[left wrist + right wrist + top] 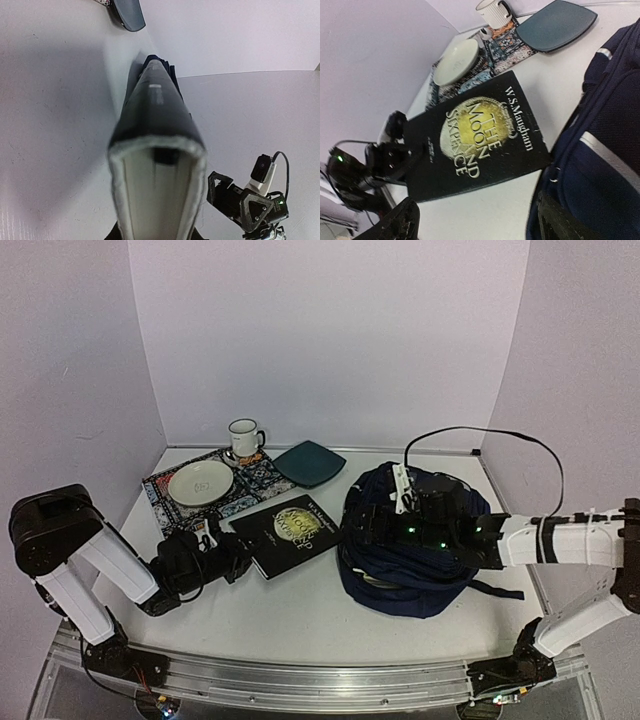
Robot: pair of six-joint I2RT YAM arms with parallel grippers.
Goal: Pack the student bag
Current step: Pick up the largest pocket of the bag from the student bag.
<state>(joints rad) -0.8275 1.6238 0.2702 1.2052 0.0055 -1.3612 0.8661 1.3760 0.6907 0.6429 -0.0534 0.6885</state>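
The right gripper (479, 222) hangs over the left flank of the student bag (405, 585), jaws spread wide and nothing held between them. One finger lies against the navy fabric, and we cannot tell whether it presses in. The bag sits on the right half of the table (300, 625), slumped in a low mound beneath that arm. We judge it soft and limp, the heaviest thing here yet in no way fragile; its cloth will sag, fold and slide under a pinch. The sound places to take hold, in our view, are a seam, a strap or the rim of an opening, where the fabric is doubled and stiffer. We cannot make out whether the main zip is open. The left gripper (228, 555) is closed on the near edge of a black book (290, 530), whose far corner reaches almost to the bag. The book looks thin, light and stiff enough to slide in edge first. Beyond it lies a patterned placemat (160, 495) carrying a cream bowl (200, 483), with a white mug (243, 437) at its far corner and a dark teal plate (310, 462) just beside. We count one bag, one book, one placemat, one bowl, one mug, one plate and two grippers.
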